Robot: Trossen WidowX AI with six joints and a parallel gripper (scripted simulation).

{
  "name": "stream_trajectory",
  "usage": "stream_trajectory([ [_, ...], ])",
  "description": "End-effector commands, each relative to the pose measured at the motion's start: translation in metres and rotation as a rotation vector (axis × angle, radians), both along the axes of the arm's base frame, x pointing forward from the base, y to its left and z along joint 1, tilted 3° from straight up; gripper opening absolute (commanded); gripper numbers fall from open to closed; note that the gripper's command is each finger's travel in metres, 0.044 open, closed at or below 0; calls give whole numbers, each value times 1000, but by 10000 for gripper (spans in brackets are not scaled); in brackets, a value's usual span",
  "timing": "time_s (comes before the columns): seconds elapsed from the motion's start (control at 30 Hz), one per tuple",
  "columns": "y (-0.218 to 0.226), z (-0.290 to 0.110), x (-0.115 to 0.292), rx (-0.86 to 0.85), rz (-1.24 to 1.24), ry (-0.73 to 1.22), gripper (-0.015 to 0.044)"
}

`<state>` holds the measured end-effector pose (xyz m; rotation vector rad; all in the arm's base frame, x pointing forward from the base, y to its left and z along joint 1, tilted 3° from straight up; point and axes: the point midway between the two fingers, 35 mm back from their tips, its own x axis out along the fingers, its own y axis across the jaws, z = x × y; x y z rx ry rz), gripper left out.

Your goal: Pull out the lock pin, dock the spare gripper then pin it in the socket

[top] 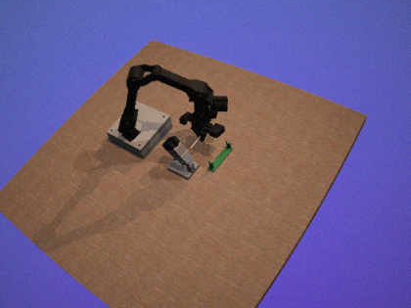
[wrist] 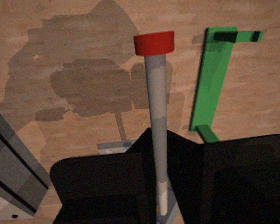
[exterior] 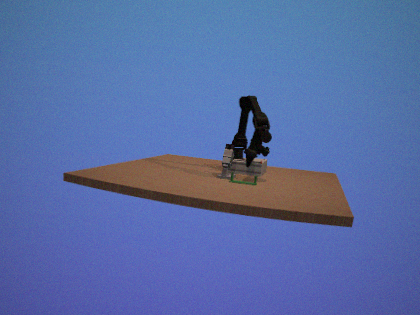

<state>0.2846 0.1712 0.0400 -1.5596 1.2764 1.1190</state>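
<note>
My gripper [top: 200, 137] [exterior: 249, 160] [wrist: 154, 132] is shut on the lock pin [wrist: 157, 100] [top: 195, 143], a grey rod with a red head [wrist: 154, 43]. I hold it clear of the table, head end pointing toward the wrist camera, just right of the mount. The grey mount [top: 184, 165] [exterior: 227, 166] stands on the table with the dark spare gripper [top: 171, 143] tilted on its upper end. The green cradle [top: 220, 156] [wrist: 210, 80] [exterior: 243, 181] lies empty to the right of the pin.
The arm's grey base block [top: 149, 126] stands left of the mount. A grey block edge [wrist: 15, 170] shows at the wrist view's lower left. The brown table [top: 274, 199] stretches wide on all sides.
</note>
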Motion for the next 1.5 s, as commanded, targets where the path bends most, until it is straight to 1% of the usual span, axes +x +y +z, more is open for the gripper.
stream_trajectory([
  [0.0,-3,-20,-3,-7,0,13,0],
  [0.13,-3,-25,-3,-6,-1,8,0],
  [1.47,-25,-21,0,-3,-1,1,0],
])
